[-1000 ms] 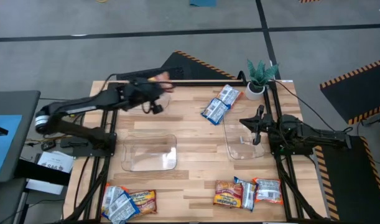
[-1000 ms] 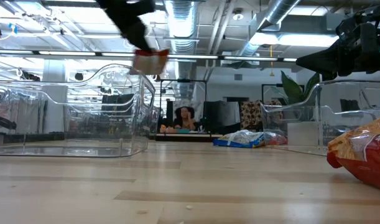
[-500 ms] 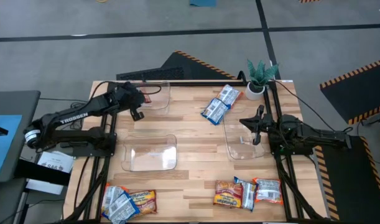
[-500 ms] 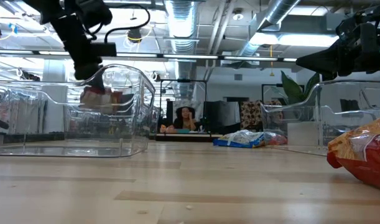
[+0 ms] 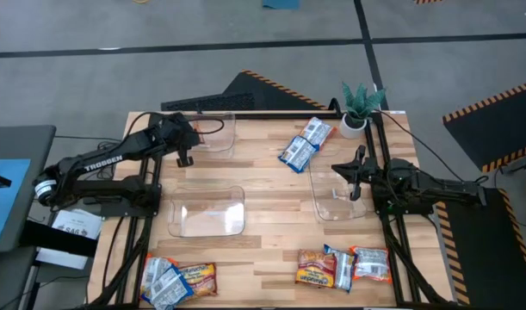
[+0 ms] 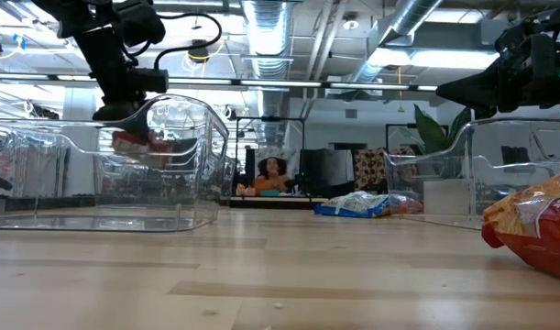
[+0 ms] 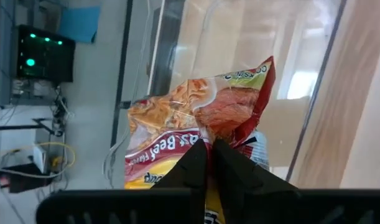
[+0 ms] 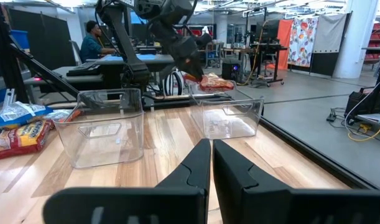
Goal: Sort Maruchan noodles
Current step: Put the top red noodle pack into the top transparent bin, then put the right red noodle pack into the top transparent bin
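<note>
A red-maroon Maruchan noodle packet hangs over the far-left clear bin, and my left gripper is shut on it. In the low view the same packet shows below the gripper. More noodle packets lie flat on the table at far centre, near left and near right. My right gripper waits shut above the right clear bin, touching nothing. My left gripper pinches the packet's maroon part near one edge between its two fingers. The fingers come slanting down from the table's left side. The packet sticks out beyond the fingertips, tilted, at about the bin's rim height and clear of the bin's floor.
A third clear bin stands near left of centre. A small potted plant is at the far right corner. A dark keyboard-like bar lies along the far edge behind the far-left bin. Bare wood shows in the table's middle.
My left gripper has gone down and toward the table's left edge with the packet, rolling as it went. It brought the packet from high above the far bin down to the bin's opening. In the last half second it has barely moved.
</note>
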{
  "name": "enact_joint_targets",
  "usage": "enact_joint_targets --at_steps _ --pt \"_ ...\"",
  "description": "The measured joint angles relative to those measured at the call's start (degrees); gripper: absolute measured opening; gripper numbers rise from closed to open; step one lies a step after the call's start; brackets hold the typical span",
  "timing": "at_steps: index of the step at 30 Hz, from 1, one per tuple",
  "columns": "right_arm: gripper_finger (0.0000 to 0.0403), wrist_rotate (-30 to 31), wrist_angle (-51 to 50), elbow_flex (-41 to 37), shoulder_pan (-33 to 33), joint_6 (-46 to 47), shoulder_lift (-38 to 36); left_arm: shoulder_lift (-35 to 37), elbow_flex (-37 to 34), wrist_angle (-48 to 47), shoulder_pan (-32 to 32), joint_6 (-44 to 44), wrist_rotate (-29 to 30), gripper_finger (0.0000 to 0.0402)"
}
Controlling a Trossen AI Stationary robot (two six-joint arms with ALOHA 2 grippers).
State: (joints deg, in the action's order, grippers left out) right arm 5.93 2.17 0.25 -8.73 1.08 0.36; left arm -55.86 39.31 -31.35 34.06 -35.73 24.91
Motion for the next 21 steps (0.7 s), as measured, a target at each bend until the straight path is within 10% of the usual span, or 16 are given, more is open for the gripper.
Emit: enact_joint_targets --at_steps 14,21 --pt "0.0043 0.00 0.00 0.02 0.00 0.00 0.00 -0.02 3.49 -1.38 -0.78 7.55 -0.13 0.0173" --pt "0.0043 0.02 0.00 0.01 0.01 0.00 0.00 2.02 10.12 2.38 -4.71 23.33 -22.26 0.0193"
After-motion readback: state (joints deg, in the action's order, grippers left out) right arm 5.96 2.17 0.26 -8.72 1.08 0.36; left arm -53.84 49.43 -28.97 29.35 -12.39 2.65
